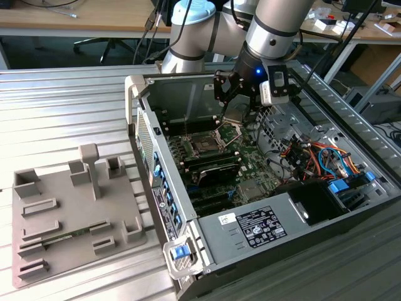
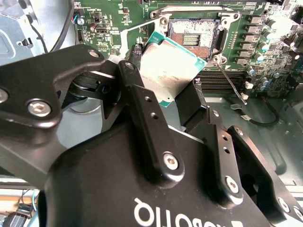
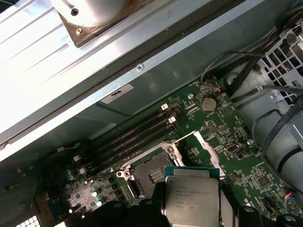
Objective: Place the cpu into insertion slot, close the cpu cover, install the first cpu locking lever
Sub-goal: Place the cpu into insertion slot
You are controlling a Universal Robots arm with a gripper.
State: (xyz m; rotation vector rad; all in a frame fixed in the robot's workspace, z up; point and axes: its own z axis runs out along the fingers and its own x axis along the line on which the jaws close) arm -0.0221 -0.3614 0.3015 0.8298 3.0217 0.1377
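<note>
My gripper (image 1: pixel 240 103) hangs inside the open computer case, shut on the cpu (image 1: pixel 235 113), a thin square chip with a silvery top. In both wrist views the cpu (image 2: pixel 170 66) (image 3: pixel 191 196) sits tilted between the black fingers (image 2: pixel 142 109), a short way above and beside the insertion slot (image 2: pixel 191 35) (image 3: pixel 149 175). The slot (image 1: pixel 204 145) is a dark, bare square socket on the green board. The cpu cover (image 3: pixel 201 144) (image 1: pixel 227 133), a silvery frame, stands swung open at the slot's edge.
A thin metal lever (image 2: pixel 230 81) lies released beside the slot. Long black memory slots (image 3: pixel 137 135) run next to the socket. Coloured cables (image 1: pixel 313 157) and a power supply (image 1: pixel 263 226) fill the case's near end. A grey fixture tray (image 1: pixel 69 213) lies at the exterior view's left.
</note>
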